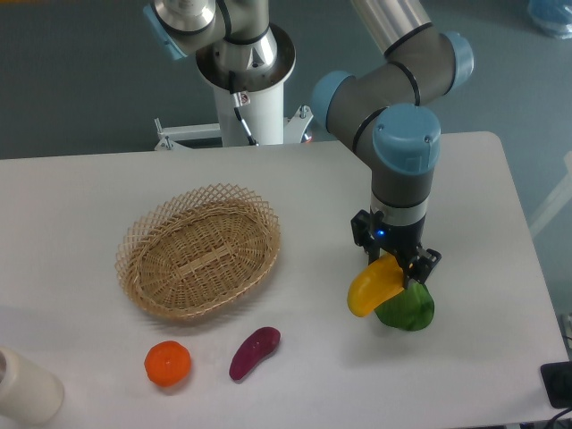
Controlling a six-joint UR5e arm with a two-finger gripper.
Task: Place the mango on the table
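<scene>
Now, sweeping from the left edge: a cream-coloured cylindrical object (25,386) pokes in at the bottom left corner, cut off by the frame, so what it is I can't say. Just right of it, low in the picture, a round orange fruit (167,364) sits on the white table (80,206), and beside that a dark purple eggplant-like piece (254,351) lies tilted, both apart from everything else. Above them, left of centre, the oval wicker basket (199,251) stands with nothing visible inside.

Over to the right of centre and here's the action: the gripper (394,264) points straight down from the arm, jaws closed around the upper end of the mango (375,286). The fruit hangs slanted, its free end dipping toward lower left, which I'd read as the result of being pinched near one tip rather than at the middle. It hangs well clear of the tabletop, not touching it. Right behind and below it a green fruit or vegetable (407,307) can be seen, touching or nearly touching the mango from this angle.

The mango itself: smooth, glossy, elongated, bright yellow, warming to orange near the gripped end. Carrying it over to the basket, then release, look like the steps remaining, I'd judge.
</scene>
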